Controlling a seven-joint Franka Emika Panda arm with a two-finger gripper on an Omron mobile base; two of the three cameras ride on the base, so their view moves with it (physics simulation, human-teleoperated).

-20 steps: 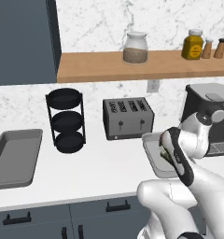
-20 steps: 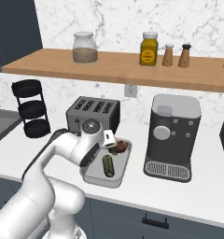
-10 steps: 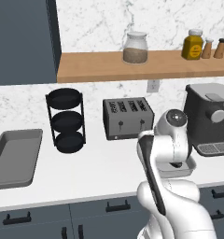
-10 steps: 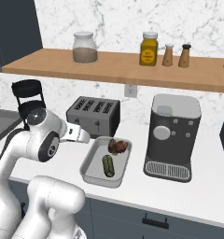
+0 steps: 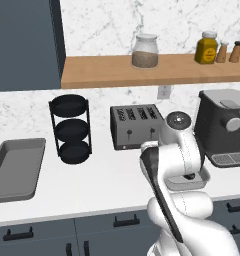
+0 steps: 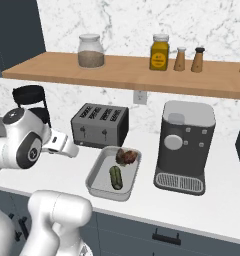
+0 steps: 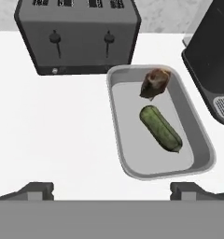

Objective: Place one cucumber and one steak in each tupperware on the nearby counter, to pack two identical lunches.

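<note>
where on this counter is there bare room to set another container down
Widest bare patch: the counter in front of the tiered rack and toaster. Crowded: the tupperware sits between the toaster and the coffee machine, already holding a steak and cucumber.

Lighting was even, bright and diffuse, with no clear source. Only faint soft shadows sat under the toaster and tupperware. No glare, blur or edge distortion; rendered frames were slightly soft, low-res.

Kitchen: toaster, coffee machine
</note>
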